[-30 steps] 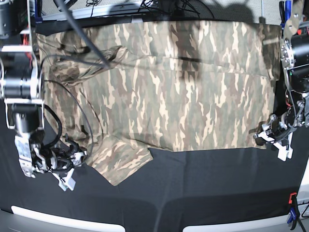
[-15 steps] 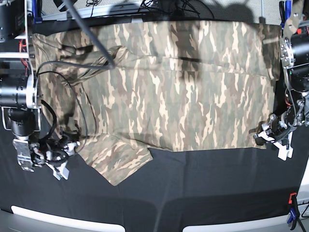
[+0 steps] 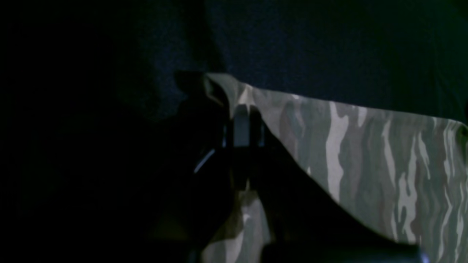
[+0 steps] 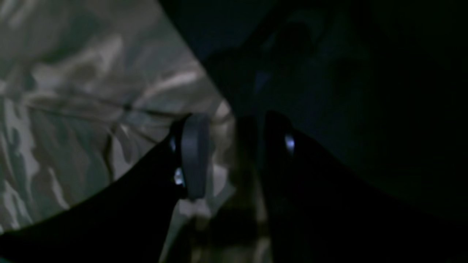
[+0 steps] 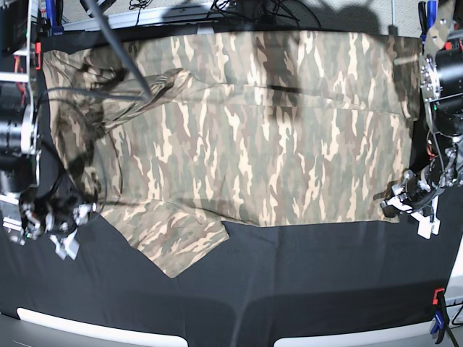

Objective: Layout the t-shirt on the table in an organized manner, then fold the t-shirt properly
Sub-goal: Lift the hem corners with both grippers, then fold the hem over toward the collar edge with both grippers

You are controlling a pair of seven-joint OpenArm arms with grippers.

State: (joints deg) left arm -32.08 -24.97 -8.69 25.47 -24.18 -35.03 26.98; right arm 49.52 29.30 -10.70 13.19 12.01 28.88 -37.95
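In the left wrist view, the left gripper (image 3: 244, 122) is closed tight on a corner of the t-shirt (image 3: 365, 153), above the dark table (image 3: 329, 44).

In the right wrist view, the right gripper (image 4: 234, 146) stands partly open, its jaws straddling the t-shirt (image 4: 73, 109) edge; whether it actually grips the fabric cannot be told.

In the base view, the t-shirt (image 5: 253, 137) lies spread across the table's (image 5: 304, 282) far half, one sleeve pointing toward the near edge.
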